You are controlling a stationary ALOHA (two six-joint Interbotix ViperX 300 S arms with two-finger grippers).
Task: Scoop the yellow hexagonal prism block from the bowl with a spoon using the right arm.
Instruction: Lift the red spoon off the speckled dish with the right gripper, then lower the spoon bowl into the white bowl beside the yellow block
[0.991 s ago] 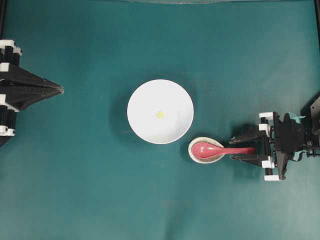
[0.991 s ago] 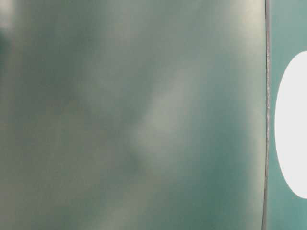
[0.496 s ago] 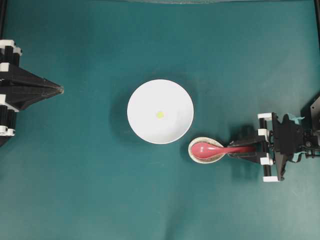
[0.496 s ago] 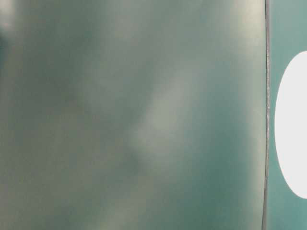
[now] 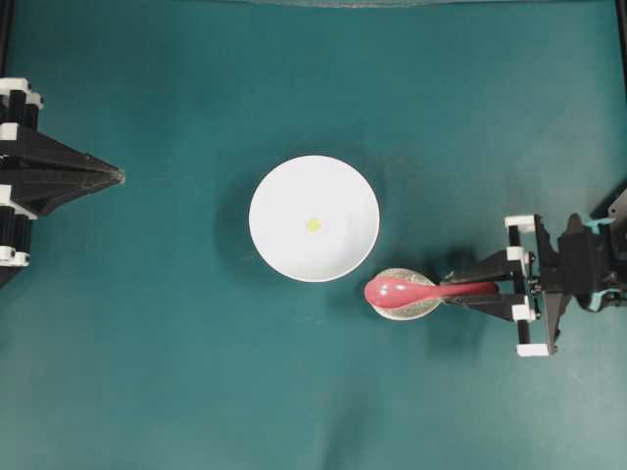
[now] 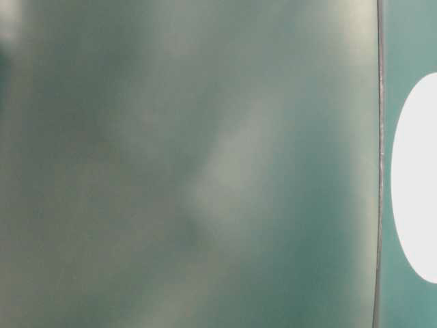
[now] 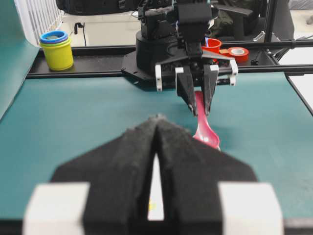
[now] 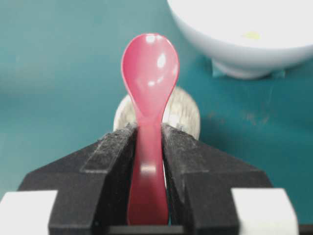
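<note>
The right hand (image 8: 146,147) grips the pink-red spoon (image 8: 148,78) by its handle above the speckled spoon rest (image 5: 404,305); next, carry it left into the white bowl (image 5: 284,240) under the yellow hexagonal prism block (image 5: 313,224).

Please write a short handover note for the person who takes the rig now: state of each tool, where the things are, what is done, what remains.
Right tool: shut on the spoon handle; the spoon's bowl is above the spoon rest.
Left tool: shut, holding nothing, at the left edge of the table.
Yellow block: in the middle of the white bowl.
Done: spoon grasped.
Left: bring the spoon to the bowl and scoop the block.
</note>
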